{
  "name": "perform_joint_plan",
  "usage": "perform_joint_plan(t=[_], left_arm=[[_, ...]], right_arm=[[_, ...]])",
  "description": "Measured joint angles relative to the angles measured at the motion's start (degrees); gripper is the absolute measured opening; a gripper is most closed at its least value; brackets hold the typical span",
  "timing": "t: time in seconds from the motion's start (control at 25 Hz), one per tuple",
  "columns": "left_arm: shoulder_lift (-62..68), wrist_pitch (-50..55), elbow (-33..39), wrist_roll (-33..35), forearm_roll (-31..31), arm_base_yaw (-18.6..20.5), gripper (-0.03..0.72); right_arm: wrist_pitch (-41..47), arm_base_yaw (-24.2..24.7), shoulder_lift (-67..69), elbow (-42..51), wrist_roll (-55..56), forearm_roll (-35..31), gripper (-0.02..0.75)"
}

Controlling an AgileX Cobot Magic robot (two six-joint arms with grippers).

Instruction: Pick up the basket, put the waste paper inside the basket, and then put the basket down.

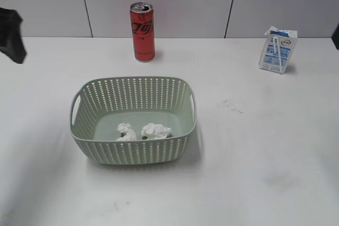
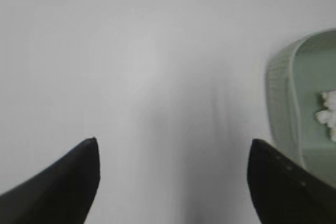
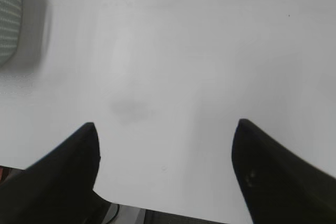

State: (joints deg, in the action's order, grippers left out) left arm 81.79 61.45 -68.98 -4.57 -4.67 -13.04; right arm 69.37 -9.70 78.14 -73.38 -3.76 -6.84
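Observation:
The pale green slotted basket [image 1: 132, 152] stands on the white table, left of centre. White wads of waste paper [image 1: 144, 131] lie inside it near its front wall; I can make out two clumps. The left wrist view shows the basket's rim [image 2: 283, 93] at the right edge with paper [image 2: 328, 114] inside. My left gripper [image 2: 173, 156] is open and empty over bare table, left of the basket. My right gripper [image 3: 165, 145] is open and empty near the table's front edge, with a corner of the basket [image 3: 8, 19] far to its upper left.
A red drink can [image 1: 142, 32] stands behind the basket near the wall. A blue-and-white milk carton [image 1: 277, 50] stands at the back right. A dark piece of the left arm [image 1: 11, 34] shows at the left edge. The table's front edge [image 3: 173, 212] shows in the right wrist view.

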Motion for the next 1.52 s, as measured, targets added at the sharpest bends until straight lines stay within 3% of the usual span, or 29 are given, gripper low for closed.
perform_joint_plan(t=[0.36, 0.64, 0.92, 1.2, 1.52], left_arm=[[-33.7, 0.6, 19.5, 0.4, 0.9, 0.5, 0.615], [-62.3, 0.9, 31.4, 0.4, 1.1, 0.5, 0.584], [-81.3, 1.0, 37.6, 0.4, 4.7, 0.5, 0.582], [-82.1, -1.7, 40.2, 0.4, 5.7, 0.7, 0.582], [-82.2, -0.5, 41.3, -0.3, 5.7, 0.8, 0.582]], right_arm=[[-8.0, 0.0, -27.7, 29.7, 0.0, -0.1, 0.592], [-9.0, 0.0, -49.6, 42.6, 0.1, -0.2, 0.592], [-9.1, 0.0, -67.3, 45.0, 0.1, -0.1, 0.592], [-9.3, 0.0, -77.5, 45.1, 0.1, -0.4, 0.591], [-9.3, 0.0, -78.4, 45.2, 0.5, 0.1, 0.591]])
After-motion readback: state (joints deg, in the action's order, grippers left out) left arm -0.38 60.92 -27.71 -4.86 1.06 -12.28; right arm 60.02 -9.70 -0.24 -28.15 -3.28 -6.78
